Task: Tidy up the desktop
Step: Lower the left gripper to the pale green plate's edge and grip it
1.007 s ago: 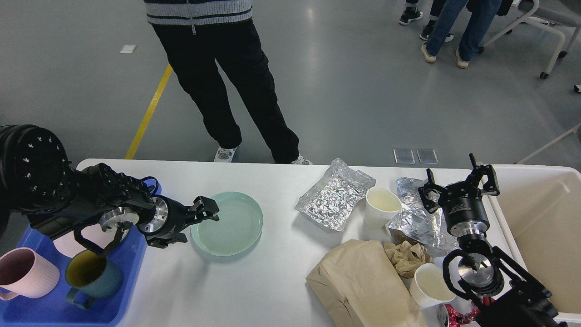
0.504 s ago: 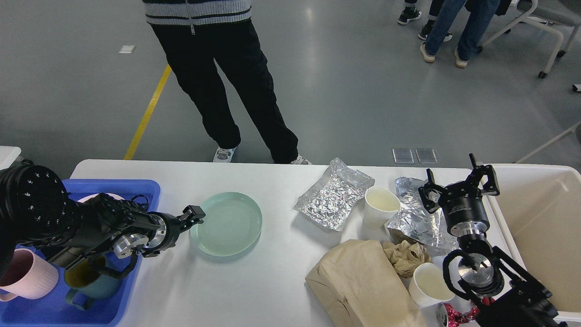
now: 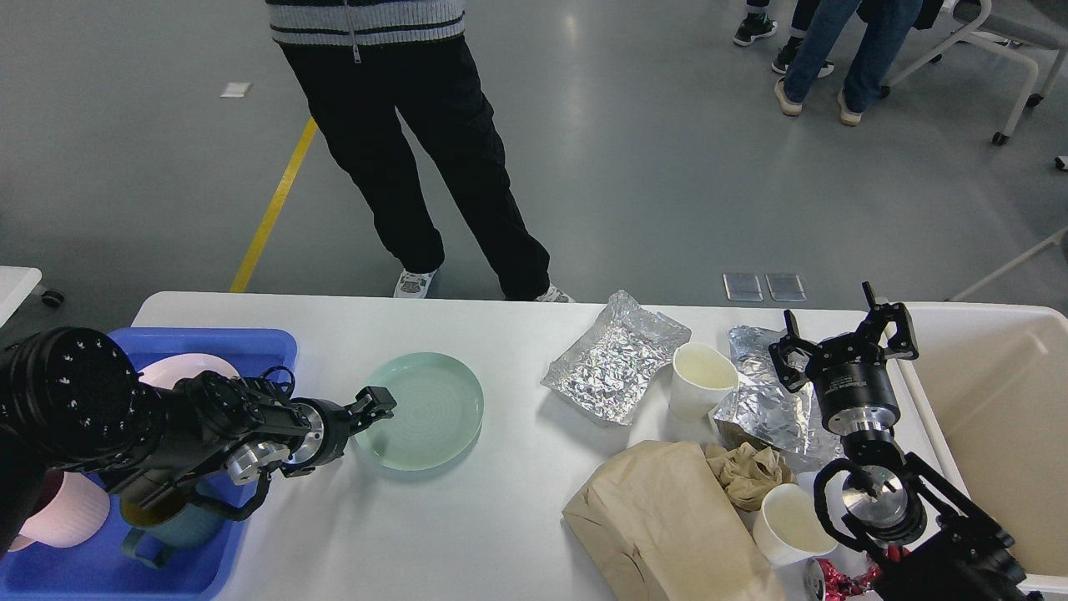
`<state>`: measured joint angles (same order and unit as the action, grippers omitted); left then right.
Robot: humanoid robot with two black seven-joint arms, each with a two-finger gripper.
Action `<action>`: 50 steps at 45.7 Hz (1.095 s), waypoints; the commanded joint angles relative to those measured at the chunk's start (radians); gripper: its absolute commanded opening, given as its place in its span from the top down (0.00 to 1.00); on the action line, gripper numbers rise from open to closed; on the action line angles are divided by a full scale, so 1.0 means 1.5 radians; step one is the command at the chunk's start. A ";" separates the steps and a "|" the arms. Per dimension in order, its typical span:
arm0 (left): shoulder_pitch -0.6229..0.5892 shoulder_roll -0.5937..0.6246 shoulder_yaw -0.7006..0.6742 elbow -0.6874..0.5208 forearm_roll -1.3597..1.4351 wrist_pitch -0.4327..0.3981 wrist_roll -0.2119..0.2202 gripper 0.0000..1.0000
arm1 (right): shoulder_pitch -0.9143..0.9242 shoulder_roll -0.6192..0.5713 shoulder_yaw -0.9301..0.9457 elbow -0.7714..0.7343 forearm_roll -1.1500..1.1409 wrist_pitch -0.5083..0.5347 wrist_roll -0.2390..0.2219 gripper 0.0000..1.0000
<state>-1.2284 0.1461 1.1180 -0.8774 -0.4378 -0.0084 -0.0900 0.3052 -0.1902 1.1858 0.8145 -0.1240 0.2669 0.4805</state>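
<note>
From the head view, the white desk (image 3: 501, 517) is seen spread wide across the lower frame. The left gripper (image 3: 377, 404) is held low at the near-left rim of the pale green plate (image 3: 425, 411); whether its fingers are parted cannot be told. The right gripper (image 3: 843, 342) is raised over the crumpled foil (image 3: 763, 401), its fingers spread apart, nothing held. A blue tray (image 3: 250, 351) with mugs is seen at the left edge, a cream bin (image 3: 993, 392) at the right. A brown paper bag (image 3: 667, 517) and two paper cups (image 3: 702, 380) are lying between.
</note>
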 commanded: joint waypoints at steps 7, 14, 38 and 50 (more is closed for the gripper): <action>0.002 0.000 -0.002 0.002 0.013 -0.012 0.002 0.27 | 0.000 0.000 0.000 0.000 0.000 0.000 0.001 0.00; 0.002 0.002 -0.002 0.002 0.014 -0.040 0.002 0.38 | 0.000 0.000 0.000 0.000 0.000 0.000 0.000 0.00; 0.010 0.012 -0.002 0.004 0.009 -0.077 0.000 0.69 | 0.000 0.000 0.000 0.000 0.000 0.000 0.000 0.00; 0.012 0.013 -0.002 0.002 0.006 -0.078 0.001 0.81 | 0.000 0.000 0.000 0.000 0.000 0.000 0.001 0.00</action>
<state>-1.2109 0.1652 1.1150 -0.8739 -0.4281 -0.1251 -0.0893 0.3052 -0.1905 1.1858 0.8145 -0.1229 0.2669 0.4808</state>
